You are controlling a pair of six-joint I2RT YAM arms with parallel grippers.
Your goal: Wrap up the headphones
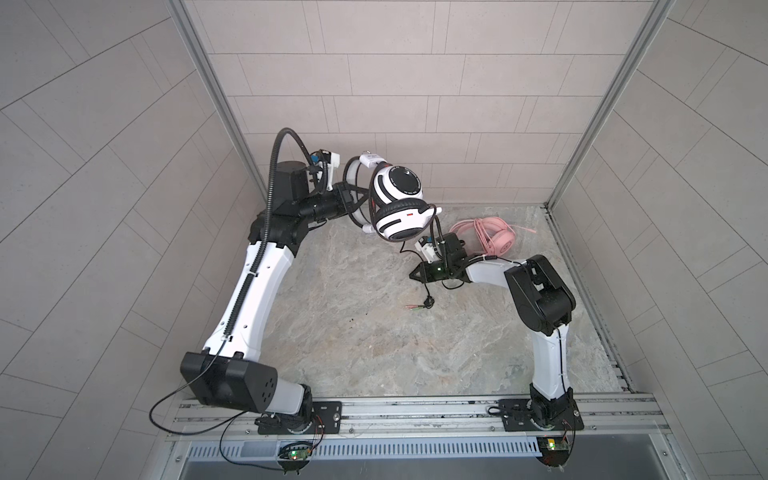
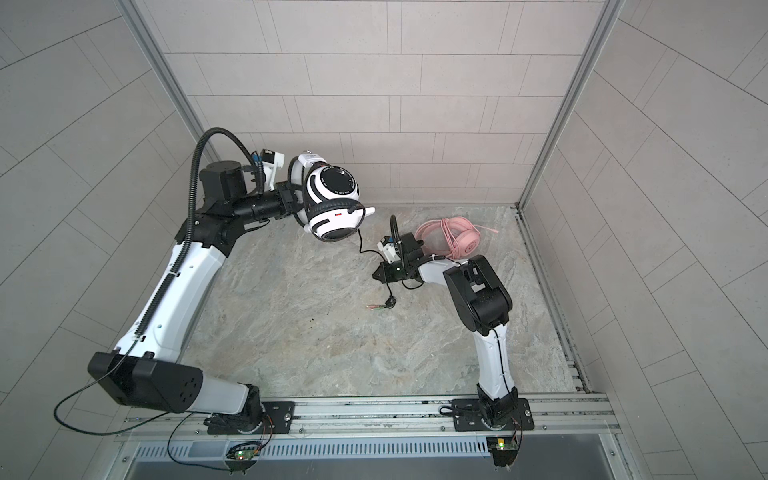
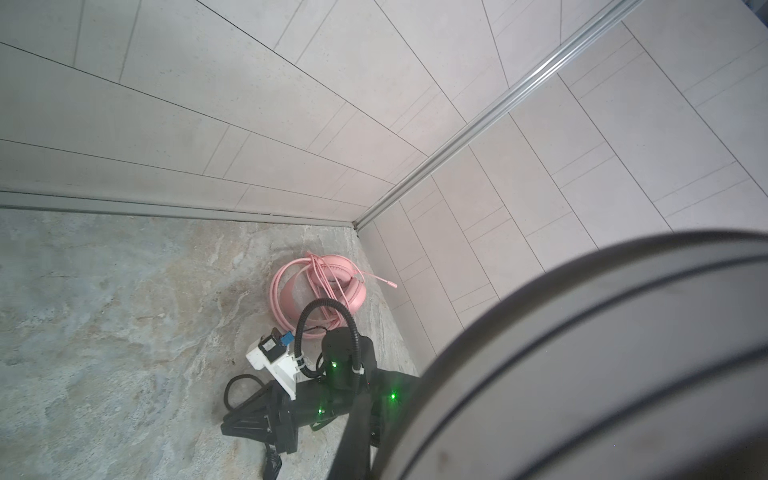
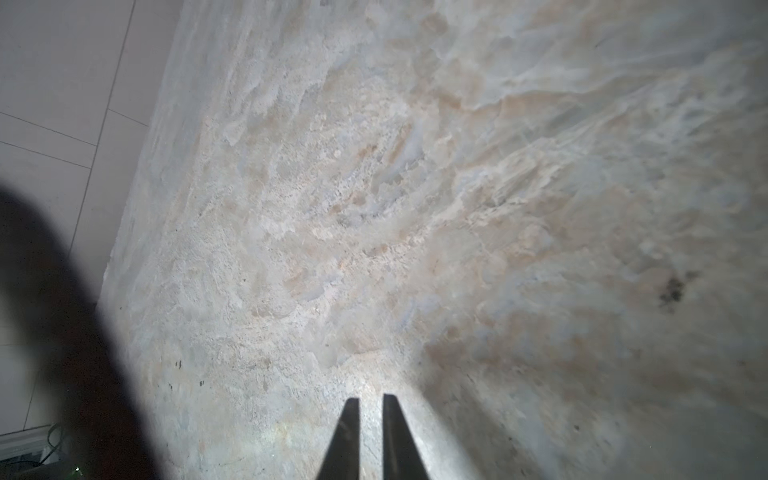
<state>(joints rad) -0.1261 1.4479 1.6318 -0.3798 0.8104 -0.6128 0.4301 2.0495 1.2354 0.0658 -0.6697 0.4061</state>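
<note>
Striped headset (image 1: 397, 203): held in the air over the table's (image 1: 365, 353) far edge, at about 11 o'clock. One earcup shows its round black face upward and the other hangs below it.
Left gripper (image 1: 360, 198): reaches in from 9 o'clock of the striped headset, its jaws pinching the white band.
Left wrist view: a blurred grey curve of the striped headset (image 3: 582, 353) sits close to the lens.
Black cable (image 1: 401, 248): drops from the lower earcup at 6 o'clock, passes the right gripper and curls once. It ends in a plug (image 1: 426, 304) lying on the table near its middle.
Right gripper (image 1: 414, 275): low over the table at 5 o'clock of the striped headset, pointing toward 9 o'clock.
Right jaws: the fingers (image 4: 351, 432) are pressed almost together with only a thin slit between them. Nothing shows in that slit in the wrist view.
Pink headset (image 1: 494, 241): lies on the table at 1 o'clock near the far right corner, just beyond the right wrist. Its pink cable is wound round it, with one end sticking out toward 3 o'clock.
</note>
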